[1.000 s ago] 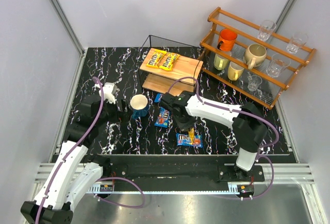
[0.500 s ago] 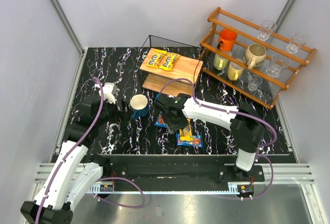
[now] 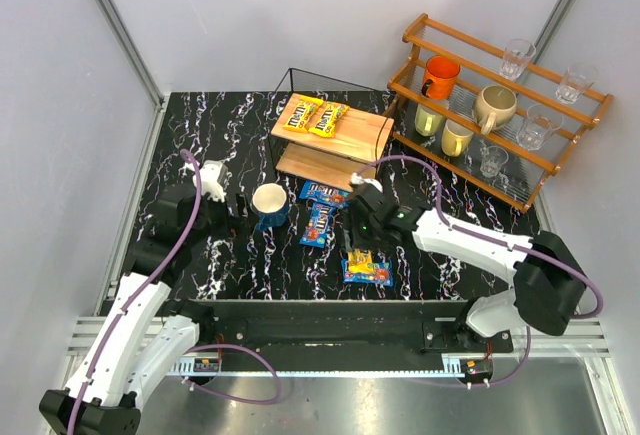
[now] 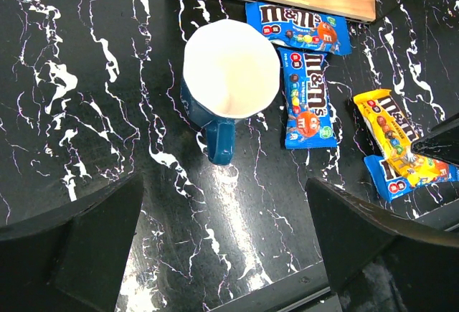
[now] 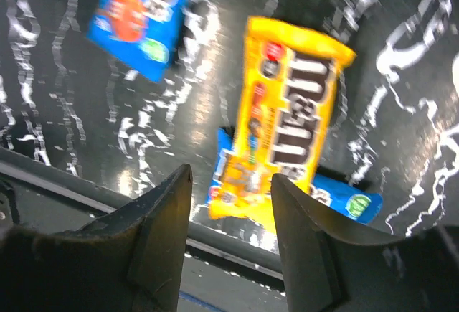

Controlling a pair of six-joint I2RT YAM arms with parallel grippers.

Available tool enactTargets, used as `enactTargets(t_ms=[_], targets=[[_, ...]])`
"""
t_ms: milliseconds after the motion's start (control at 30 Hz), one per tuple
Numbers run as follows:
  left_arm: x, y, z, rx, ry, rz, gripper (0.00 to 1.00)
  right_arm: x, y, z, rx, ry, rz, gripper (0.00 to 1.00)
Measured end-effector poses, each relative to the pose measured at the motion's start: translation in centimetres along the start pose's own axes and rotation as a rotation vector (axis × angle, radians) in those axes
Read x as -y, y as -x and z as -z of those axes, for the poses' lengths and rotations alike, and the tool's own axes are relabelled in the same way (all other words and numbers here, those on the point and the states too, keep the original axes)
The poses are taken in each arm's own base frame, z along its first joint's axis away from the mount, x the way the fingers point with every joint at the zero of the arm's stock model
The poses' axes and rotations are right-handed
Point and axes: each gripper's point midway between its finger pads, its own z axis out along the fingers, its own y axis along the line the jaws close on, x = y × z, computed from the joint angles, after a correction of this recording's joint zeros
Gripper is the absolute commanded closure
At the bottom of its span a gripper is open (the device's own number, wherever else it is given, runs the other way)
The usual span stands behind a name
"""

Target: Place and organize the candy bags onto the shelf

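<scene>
The left jaws stand open above the worktop (image 3: pixel 220 125), close to a blue mug (image 4: pixel 229 90). Just right of the mug, two blue candy bags (image 3: pixel 324 193) lie flat before the shelf (image 3: pixel 355 140), whose top board carries two yellow bags (image 3: pixel 302 113) side by side. Further right, the right jaws hang open and empty over the third yellow bag (image 5: pixel 290 129), which lies partly across the last blue bag (image 5: pixel 344 199).

I see a black tabletop veined with white (image 3: pixel 240 125). On it stand a small light-wood shelf in a black wire frame (image 3: pixel 352 135), an orange-brown slatted wooden rack (image 3: pixel 470 43) to the shelf's right, and a dark blue ceramic mug (image 3: pixel 270 205). Two blue glossy candy packets (image 3: pixel 322 193) (image 3: pixel 317 227) lie just in front of the shelf. A third blue packet (image 3: pixel 376 277) lies nearer me, with a yellow glossy packet (image 3: pixel 360 260) across it.
</scene>
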Motion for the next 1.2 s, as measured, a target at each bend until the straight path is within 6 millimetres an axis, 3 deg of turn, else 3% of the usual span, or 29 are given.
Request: enactTargets(t_ms=[100, 200, 400, 533, 800, 1200], targets=[[0.0, 0.0, 0.0, 0.000, -0.001, -0.001, 0.01, 3.1, -1.5, -1.0, -0.007, -0.017, -0.104, 0.44], [0.1, 0.0, 0.0, -0.001, -0.003, -0.001, 0.01, 4.7, -2.6, -0.8, 0.004, 0.001, -0.184, 0.44], [0.1, 0.0, 0.0, -0.002, -0.004, -0.002, 0.01, 3.2, -1.1, -0.4, 0.070, 0.100, -0.230, 0.44], [0.2, -0.1, -0.1, -0.004, -0.006, -0.003, 0.01, 2.9, -1.0, -0.7, 0.078, 0.129, -0.249, 0.45], [0.3, -0.1, -0.1, -0.005, -0.008, -0.001, 0.01, 4.5, -2.8, -1.8, 0.061, 0.110, -0.326, 0.50], [0.2, -0.3, -0.3, -0.017, -0.006, 0.000, 0.01, 5.5, -3.6, -3.1, 0.064, 0.107, -0.399, 0.51]])
